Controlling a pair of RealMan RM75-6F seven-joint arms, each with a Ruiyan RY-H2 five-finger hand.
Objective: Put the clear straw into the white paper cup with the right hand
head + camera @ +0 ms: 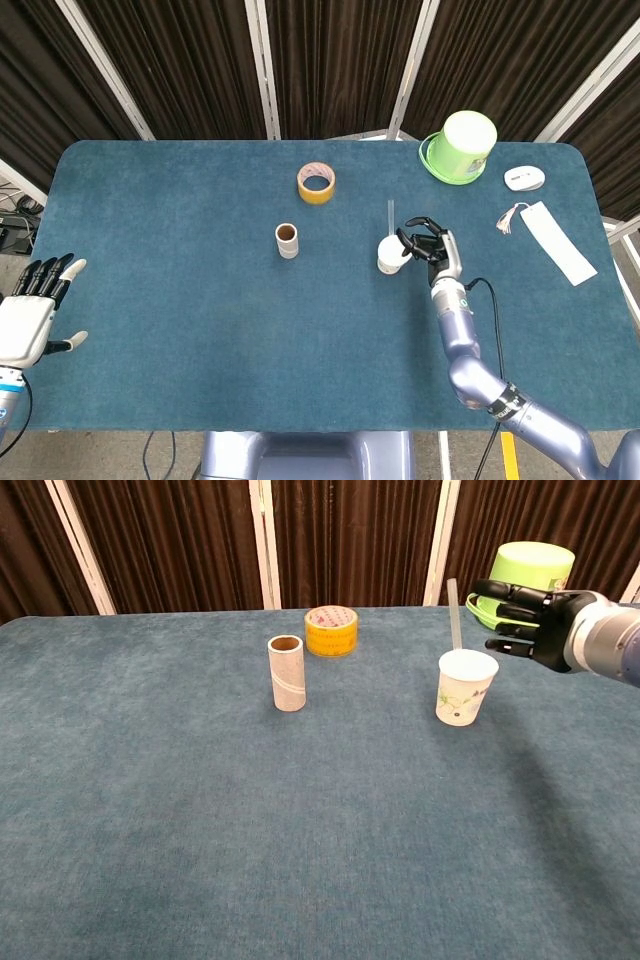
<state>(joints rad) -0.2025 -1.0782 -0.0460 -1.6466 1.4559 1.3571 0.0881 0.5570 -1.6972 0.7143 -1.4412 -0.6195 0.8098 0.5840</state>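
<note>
Best to draw the right hand (535, 628) back level, fingers spread and off the straw (453, 613), so nothing nudges the cup (465, 687). Straw inside cup, leaning on the far rim. Left hand (32, 312) open, fingers apart, at table (180, 330) edge

The clear straw (454, 615) disappears below the white paper cup (465, 688) rim, so its lower end is hidden. The right hand (533, 626) probably hangs apart from it; the chest view's right edge crops the forearm.
</note>
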